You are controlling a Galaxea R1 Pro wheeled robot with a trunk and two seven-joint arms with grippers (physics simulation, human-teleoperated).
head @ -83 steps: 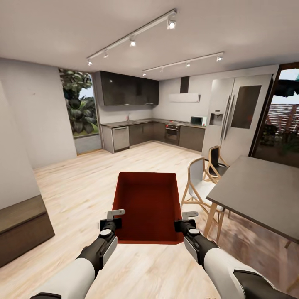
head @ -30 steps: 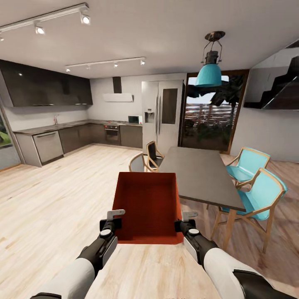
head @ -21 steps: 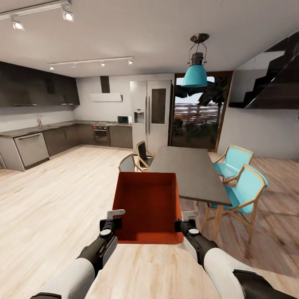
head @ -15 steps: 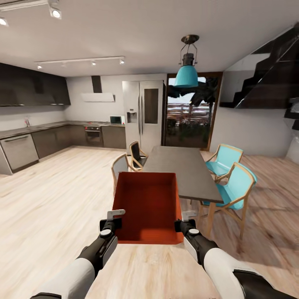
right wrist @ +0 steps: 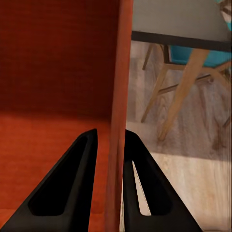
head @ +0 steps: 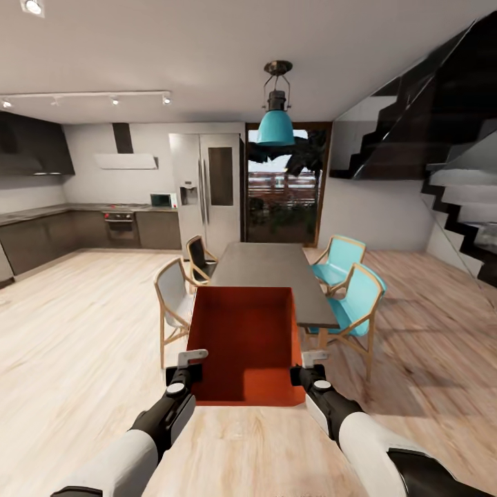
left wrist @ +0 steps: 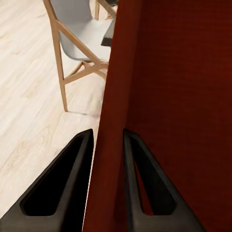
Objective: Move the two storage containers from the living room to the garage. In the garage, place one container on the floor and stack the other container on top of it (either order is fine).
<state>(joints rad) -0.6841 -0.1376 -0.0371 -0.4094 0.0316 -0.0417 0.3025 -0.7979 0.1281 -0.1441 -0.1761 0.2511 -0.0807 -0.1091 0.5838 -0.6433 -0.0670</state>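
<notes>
One orange-red open-topped storage container (head: pixel 245 342) hangs in front of me, held level between both arms over light wood plank flooring. My left gripper (head: pixel 188 364) is shut on the container's left wall (left wrist: pixel 108 145), one finger inside and one outside. On the opposite side my right gripper (head: pixel 308 366) pinches the right wall (right wrist: pixel 117 145) the same way. The container's inside is empty. This room is an open kitchen and dining area with wood floor.
Straight ahead stands a grey dining table (head: pixel 266 266) with grey and black chairs (head: pixel 172 297) on its left and turquoise chairs (head: pixel 355 297) on its right. A teal pendant lamp (head: pixel 276 124) hangs above. Kitchen cabinets (head: pixel 41 235) run along the left, stairs (head: pixel 455 207) rise at right.
The whole view has swung to the right: the kitchen slid left, the dining table came to centre and the stairs appeared. Both grippers keep the same hold on the container.
</notes>
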